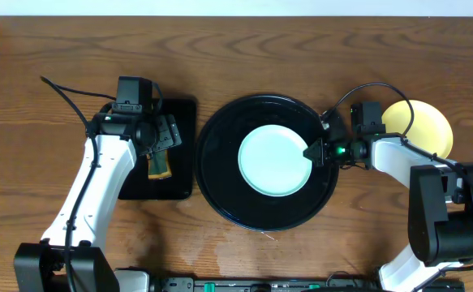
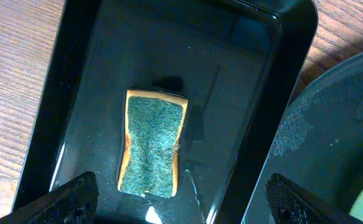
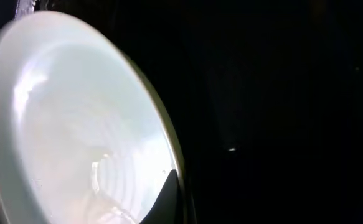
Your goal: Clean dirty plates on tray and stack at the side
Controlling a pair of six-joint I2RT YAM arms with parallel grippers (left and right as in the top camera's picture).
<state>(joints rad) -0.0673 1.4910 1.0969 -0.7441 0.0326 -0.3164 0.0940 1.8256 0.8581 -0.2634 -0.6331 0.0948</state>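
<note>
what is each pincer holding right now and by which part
The right pincer seems to pinch the mint plate at the rim nearest that arm; the left pincer holds nothing, open above the sponge.

The white-and-black left arm [image 1: 98, 182] reaches forward, its black two-finger left gripper [image 2: 181, 208] pointing down, fingers spread wide. The matching right arm [image 1: 398, 158] stretches leftward, the right gripper [image 1: 312, 152] held low, its fingers shut.
</note>
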